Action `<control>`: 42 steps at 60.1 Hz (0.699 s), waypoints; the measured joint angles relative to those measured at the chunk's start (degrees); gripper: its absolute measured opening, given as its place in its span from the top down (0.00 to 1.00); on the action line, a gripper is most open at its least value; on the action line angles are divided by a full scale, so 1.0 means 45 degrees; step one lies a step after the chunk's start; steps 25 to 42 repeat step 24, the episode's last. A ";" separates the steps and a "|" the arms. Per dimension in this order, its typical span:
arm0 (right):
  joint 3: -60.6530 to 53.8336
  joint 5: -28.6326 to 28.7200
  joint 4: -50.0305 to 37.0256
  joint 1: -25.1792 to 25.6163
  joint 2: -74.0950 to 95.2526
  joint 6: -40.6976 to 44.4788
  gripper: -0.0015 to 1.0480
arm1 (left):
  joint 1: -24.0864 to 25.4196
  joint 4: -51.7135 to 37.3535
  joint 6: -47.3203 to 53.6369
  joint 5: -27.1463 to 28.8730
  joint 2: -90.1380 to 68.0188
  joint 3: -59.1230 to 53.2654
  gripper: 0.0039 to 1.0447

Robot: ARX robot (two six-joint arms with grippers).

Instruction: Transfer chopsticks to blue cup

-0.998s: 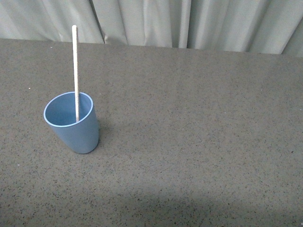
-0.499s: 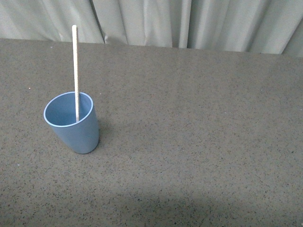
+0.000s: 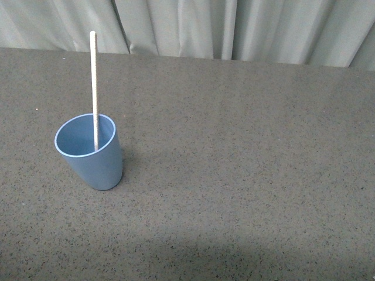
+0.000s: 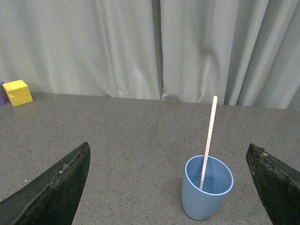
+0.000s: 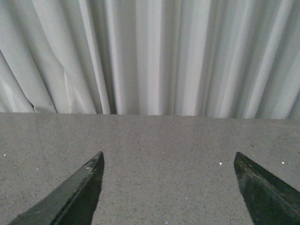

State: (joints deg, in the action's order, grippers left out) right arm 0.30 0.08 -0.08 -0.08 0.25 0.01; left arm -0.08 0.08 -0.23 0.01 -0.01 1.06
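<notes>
I see a dark grey speckled desk [image 3: 234, 175] running back to a pale curtain along its far edge; the blue cup [image 3: 91, 155] stands upright on it toward the left edge, with the chopsticks [image 3: 94, 88] standing inside; from the left wrist camera, a yellow block [image 4: 18, 92] sits on the desk by its far edge, a purple thing [image 4: 2, 93] just beside it, half out of view.

**Grey tabletop, pale curtain behind**

We see a dark grey speckled table [image 3: 246, 175] filling most of the front view, its far edge meeting a pale grey-white curtain [image 3: 193, 26] that hangs in soft vertical folds. Along the near edge of the table we notice a darker band of shadow. The light is even and dull, with no hard glare.
</notes>
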 joint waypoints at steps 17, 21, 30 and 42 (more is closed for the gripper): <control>0.0000 0.0000 0.0000 0.0000 0.0000 -0.0005 0.09 | 0.0000 0.0000 0.0000 0.0000 0.0000 0.0000 0.06; 0.0000 0.0000 0.0000 0.0000 0.0000 -0.0005 0.09 | 0.0000 0.0000 -0.0005 0.0000 0.0000 0.0000 0.06; 0.0000 0.0000 0.0000 0.0000 0.0000 -0.0005 0.09 | 0.0000 0.0000 -0.0005 0.0000 0.0000 0.0000 0.06; 0.0000 0.0000 0.0000 0.0000 0.0000 -0.0005 0.09 | 0.0000 0.0000 -0.0005 0.0000 0.0000 0.0000 0.06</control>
